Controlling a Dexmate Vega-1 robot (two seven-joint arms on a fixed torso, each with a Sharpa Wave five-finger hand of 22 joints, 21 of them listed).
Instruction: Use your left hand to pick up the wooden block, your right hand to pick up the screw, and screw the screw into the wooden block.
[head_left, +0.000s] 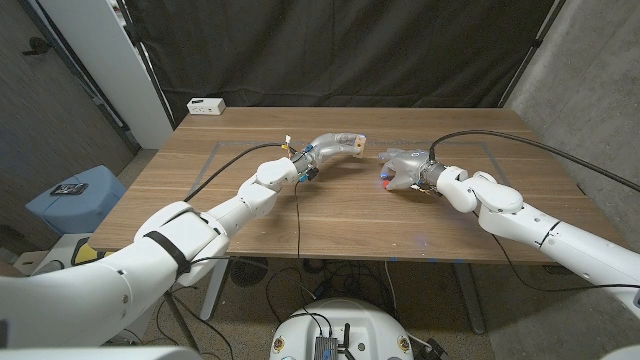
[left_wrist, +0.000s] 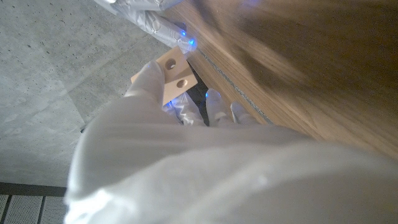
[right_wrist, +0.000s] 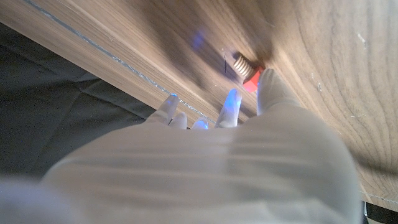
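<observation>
My left hand is raised over the middle of the table and holds the pale wooden block at its fingertips. In the left wrist view the block shows two round holes, with fingers around it. The screw has a red head and a threaded shaft and lies on the table. My right hand hovers low over it. One of that hand's fingers touches the red head, while the others spread apart beyond it. In the head view the screw's red head peeks out under the right hand.
A white box sits at the table's far left corner. A thin taped outline marks a rectangle on the wooden table. A black cable hangs from the left wrist across the tabletop. A blue stool stands left of the table.
</observation>
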